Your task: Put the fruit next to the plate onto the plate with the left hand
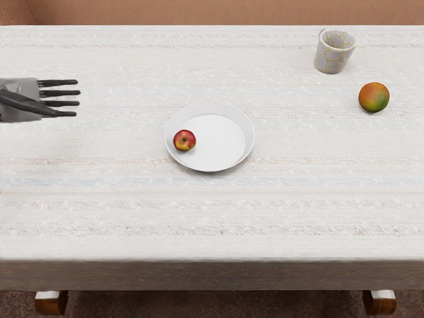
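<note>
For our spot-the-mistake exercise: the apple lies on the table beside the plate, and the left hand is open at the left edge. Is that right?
No: the head view shows the apple lying on the plate, by its left rim. The left hand is open at the left edge.

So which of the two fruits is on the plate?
The small red apple, at the left edge of the white plate. The orange-green fruit lies on the table, far right.

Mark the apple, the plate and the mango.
apple (184, 140), head view, middle of its red skin.
plate (224, 142), head view, bare white floor right of the apple.
mango (373, 97), head view, middle of its orange-green skin.
</note>
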Robot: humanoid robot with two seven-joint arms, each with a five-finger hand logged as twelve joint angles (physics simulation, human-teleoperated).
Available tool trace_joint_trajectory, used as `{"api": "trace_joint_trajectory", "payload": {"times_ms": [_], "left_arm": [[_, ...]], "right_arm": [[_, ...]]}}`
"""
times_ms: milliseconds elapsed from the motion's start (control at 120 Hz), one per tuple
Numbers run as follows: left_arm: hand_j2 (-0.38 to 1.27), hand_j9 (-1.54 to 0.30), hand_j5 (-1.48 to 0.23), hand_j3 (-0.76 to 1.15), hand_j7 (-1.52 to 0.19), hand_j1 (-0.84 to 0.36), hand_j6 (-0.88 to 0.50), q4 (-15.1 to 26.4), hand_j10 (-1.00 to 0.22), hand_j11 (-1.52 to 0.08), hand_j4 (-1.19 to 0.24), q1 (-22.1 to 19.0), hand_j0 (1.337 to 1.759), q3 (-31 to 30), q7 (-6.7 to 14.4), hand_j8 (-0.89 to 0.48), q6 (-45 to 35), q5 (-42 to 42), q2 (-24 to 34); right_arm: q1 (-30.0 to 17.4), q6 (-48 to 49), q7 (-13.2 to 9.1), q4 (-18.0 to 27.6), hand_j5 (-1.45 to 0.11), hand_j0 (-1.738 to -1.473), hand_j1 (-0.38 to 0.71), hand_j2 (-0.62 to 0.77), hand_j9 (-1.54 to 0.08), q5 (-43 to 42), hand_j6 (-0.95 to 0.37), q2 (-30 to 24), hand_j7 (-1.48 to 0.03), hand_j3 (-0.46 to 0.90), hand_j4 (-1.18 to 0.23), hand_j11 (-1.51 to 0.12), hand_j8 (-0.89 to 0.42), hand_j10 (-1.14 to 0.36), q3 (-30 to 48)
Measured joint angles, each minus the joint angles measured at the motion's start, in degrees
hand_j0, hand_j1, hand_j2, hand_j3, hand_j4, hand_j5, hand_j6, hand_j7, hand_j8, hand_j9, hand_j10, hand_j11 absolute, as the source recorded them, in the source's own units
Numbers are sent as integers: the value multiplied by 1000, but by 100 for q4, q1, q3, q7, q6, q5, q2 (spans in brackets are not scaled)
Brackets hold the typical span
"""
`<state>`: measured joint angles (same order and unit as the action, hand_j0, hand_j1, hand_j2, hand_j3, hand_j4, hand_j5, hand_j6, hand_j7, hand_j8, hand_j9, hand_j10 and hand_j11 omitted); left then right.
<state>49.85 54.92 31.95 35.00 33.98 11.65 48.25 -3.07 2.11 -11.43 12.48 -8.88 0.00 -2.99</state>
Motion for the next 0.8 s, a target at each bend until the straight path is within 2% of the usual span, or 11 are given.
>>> {"api": "trace_joint_trajectory", "payload": {"times_ms": [208, 800], "left_arm": [[1, -8, -7, 0, -8, 343, 0, -1, -1, -11, -3, 0, 1658, 16, 0, 0, 92, 429, 0], [-1, 0, 0, 0, 0, 348, 4, -1, 3, 0, 3, 0, 1658, 19, 0, 3, 106, 495, 0]], "right_arm": [[0, 0, 0, 0, -29, -1658, -322, -4, -29, 0, -22, 0, -29, 0, -22, -29, -22, -22, 0], [0, 0, 0, 0, -29, -1658, -322, -4, -29, 0, -22, 0, -29, 0, -22, -29, -22, -22, 0]]}}
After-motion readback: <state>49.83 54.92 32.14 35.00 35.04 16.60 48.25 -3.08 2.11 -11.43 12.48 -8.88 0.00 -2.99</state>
